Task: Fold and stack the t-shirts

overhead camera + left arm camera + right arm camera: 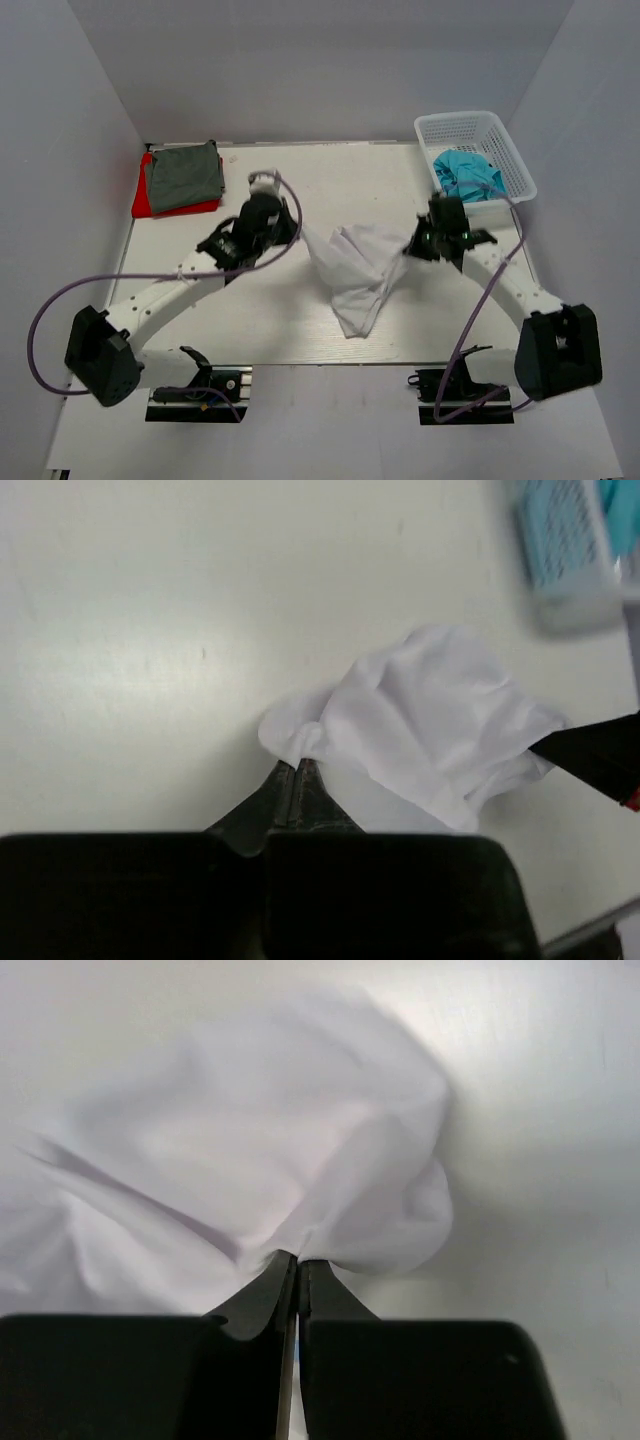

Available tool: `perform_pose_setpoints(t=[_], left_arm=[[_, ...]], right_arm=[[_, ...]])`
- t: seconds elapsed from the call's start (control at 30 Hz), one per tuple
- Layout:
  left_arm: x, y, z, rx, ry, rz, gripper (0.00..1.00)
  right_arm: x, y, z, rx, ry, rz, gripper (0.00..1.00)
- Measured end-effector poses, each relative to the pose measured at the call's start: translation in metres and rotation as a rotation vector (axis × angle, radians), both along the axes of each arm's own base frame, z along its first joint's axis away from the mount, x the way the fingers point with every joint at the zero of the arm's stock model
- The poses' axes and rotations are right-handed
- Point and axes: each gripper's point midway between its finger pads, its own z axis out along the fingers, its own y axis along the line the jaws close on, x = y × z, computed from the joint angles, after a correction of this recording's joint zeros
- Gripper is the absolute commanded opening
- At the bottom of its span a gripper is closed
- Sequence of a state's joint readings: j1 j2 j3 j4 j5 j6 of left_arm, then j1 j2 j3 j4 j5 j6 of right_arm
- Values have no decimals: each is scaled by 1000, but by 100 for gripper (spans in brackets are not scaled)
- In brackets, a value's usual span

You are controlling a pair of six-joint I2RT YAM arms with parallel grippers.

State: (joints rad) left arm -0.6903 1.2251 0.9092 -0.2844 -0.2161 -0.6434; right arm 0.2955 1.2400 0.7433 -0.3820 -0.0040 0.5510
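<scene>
At the centre of the white table (330, 170), with the crumpled white cloth t-shirt (355, 275) clamped at its 9 o'clock edge in your left gripper (297, 768) and at its 3 o'clock edge in your right gripper (297, 1258), draw both apart evenly to spread it flat before folding.

1 white t-shirt (355, 275), 1 grey-green t-shirt (183, 172), 1 red t-shirt (143, 198) and 1 turquoise t-shirt (468, 175) making 4 shirts, 1 lattice basket (470, 130) sitting on 1 table (350, 180), left arm (170, 295) and right arm (510, 280) making 2 arms, each carrying 1 gripper, left gripper (297, 770), right gripper (297, 1258)
</scene>
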Motion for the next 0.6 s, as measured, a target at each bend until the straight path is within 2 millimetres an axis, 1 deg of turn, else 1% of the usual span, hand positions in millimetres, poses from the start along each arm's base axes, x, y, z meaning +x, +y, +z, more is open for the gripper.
perform_pose_setpoints(t=[0.03,0.07,0.1,0.13,0.17,0.2,0.23,0.27,0.3,0.33,0.37,0.4,0.43,0.47,0.5,0.53,0.57,0.6], left_arm=[[24,-1,31,2,-64,41,0],[38,-1,48,1,-101,70,0],[58,2,72,10,-142,111,0],[80,3,101,5,-198,147,0],[101,7,131,0,-259,187,0],[118,14,158,4,-307,225,0],[133,22,187,9,-354,260,0],[144,29,215,6,-405,292,0],[152,39,246,7,-457,324,0],[156,51,277,1,-517,360,0],[154,63,304,-4,-571,390,0],[148,74,326,-5,-614,416,0],[139,84,342,-8,-648,436,0],[127,95,354,-9,-677,455,0],[114,104,361,-10,-695,469,0],[100,114,360,-3,-702,482,0],[85,125,355,7,-700,496,0],[71,135,347,8,-698,513,0]], right_arm=[[25,7,25,10,-59,9,0],[54,16,55,28,-141,19,0],[77,22,83,35,-192,29,0],[109,32,118,52,-278,42,0],[140,41,158,68,-379,54,0],[166,50,196,81,-469,70,0],[187,56,230,91,-543,84,0],[202,62,262,101,-604,95,0],[219,67,299,110,-689,110,0],[229,70,332,121,-769,120,0],[233,70,360,126,-837,127,0],[232,69,380,129,-888,130,0],[229,66,394,127,-926,131,0],[223,63,404,123,-952,133,0],[213,56,411,116,-967,130,0],[206,51,412,107,-976,129,0],[198,46,410,98,-976,127,0],[190,42,400,88,-957,127,0]])
